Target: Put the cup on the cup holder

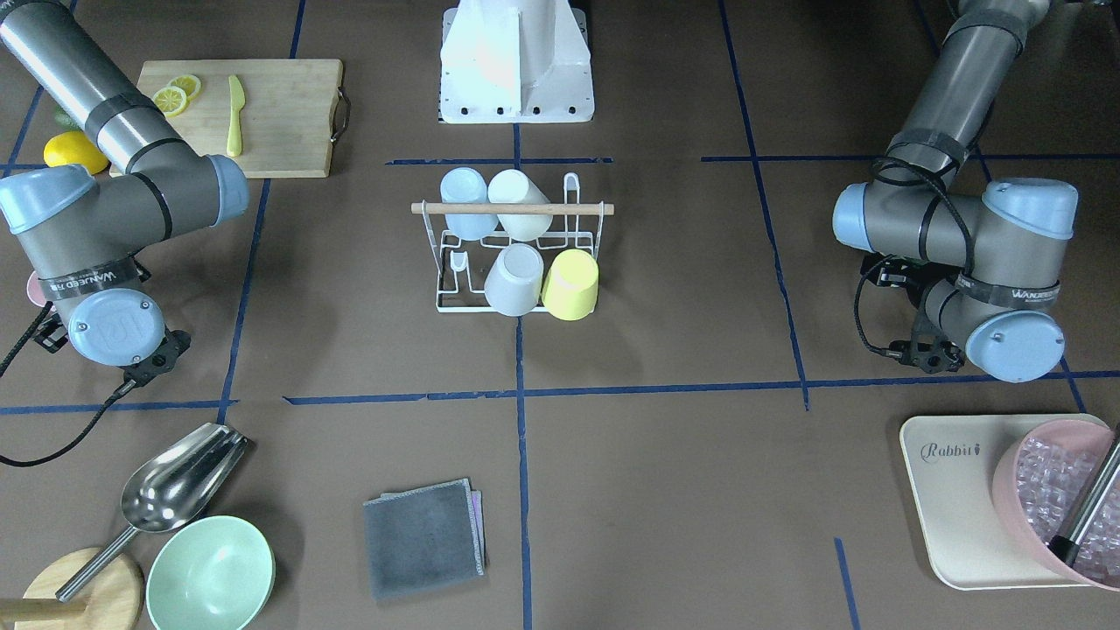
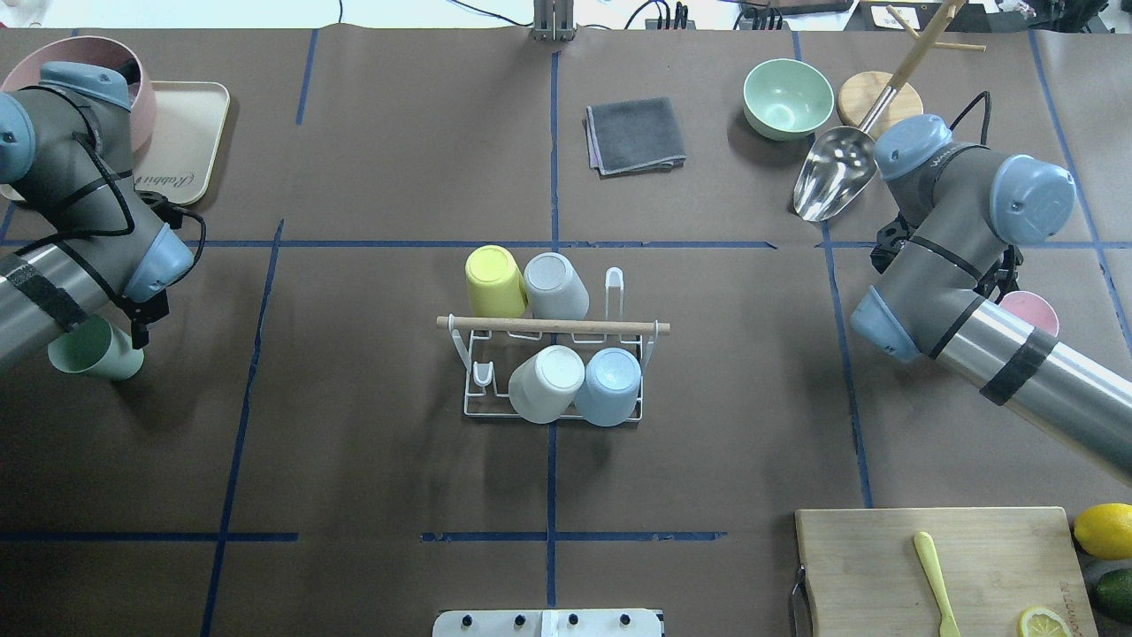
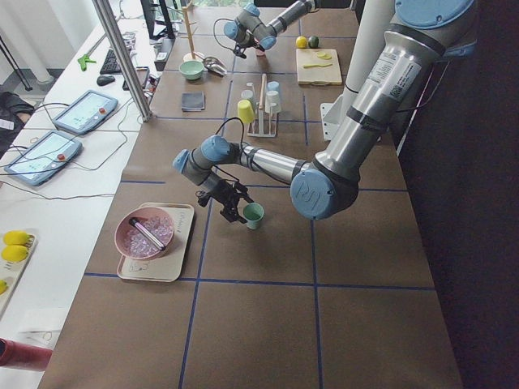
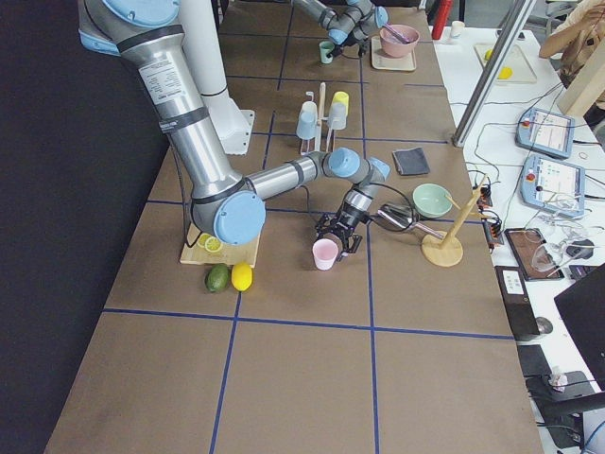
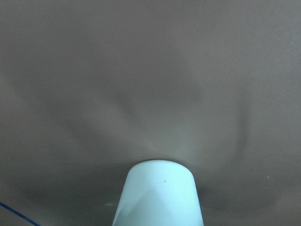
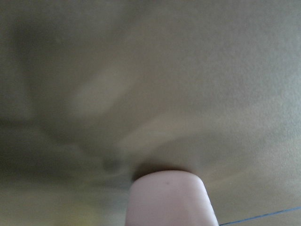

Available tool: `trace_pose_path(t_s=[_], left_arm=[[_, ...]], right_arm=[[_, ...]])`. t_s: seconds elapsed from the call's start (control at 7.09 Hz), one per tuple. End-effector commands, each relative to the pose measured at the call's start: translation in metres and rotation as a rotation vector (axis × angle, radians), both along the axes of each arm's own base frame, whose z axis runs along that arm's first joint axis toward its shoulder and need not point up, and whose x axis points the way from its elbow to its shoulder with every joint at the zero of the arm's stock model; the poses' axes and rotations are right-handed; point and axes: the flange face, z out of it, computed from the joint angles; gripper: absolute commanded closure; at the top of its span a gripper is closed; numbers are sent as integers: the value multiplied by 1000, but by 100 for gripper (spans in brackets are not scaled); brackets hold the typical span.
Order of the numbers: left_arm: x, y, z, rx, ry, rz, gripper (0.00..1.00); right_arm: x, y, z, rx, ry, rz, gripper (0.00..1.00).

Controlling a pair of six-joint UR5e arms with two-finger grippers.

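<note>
The left gripper (image 3: 236, 211) hangs right at a green cup (image 2: 93, 349) on the table's left, and the right gripper (image 4: 337, 236) at a pink cup (image 2: 1028, 311) on its right. I cannot tell whether either one grips. The white wire cup holder (image 2: 553, 326) stands mid-table and carries four upturned cups.

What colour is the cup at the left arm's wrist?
Mint green. The cup shows best in the overhead exterior view.

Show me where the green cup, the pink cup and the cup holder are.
green cup (image 2: 122, 362), overhead view, outer wall.
pink cup (image 2: 1030, 311), overhead view, its visible top.
cup holder (image 2: 553, 326), overhead view, wooden rod.
</note>
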Motion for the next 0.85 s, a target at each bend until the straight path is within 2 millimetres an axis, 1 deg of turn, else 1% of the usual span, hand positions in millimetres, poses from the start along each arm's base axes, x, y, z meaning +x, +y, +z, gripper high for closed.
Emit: trace_pose_path(t_s=[0.0, 0.28, 0.42, 0.56, 0.71], left_arm=[[12, 10, 7, -10, -8, 27, 0], [17, 17, 13, -20, -17, 39, 0], [18, 23, 20, -29, -25, 47, 0], [15, 27, 23, -53, -42, 48, 0], [16, 31, 25, -71, -56, 54, 0]], right_arm=[[6, -7, 14, -31, 21, 17, 0], [8, -6, 20, -54, 33, 8, 0], [8, -4, 21, -63, 40, 4, 0], [8, -2, 27, -80, 56, -1, 0], [0, 0, 32, -99, 75, -24, 0]])
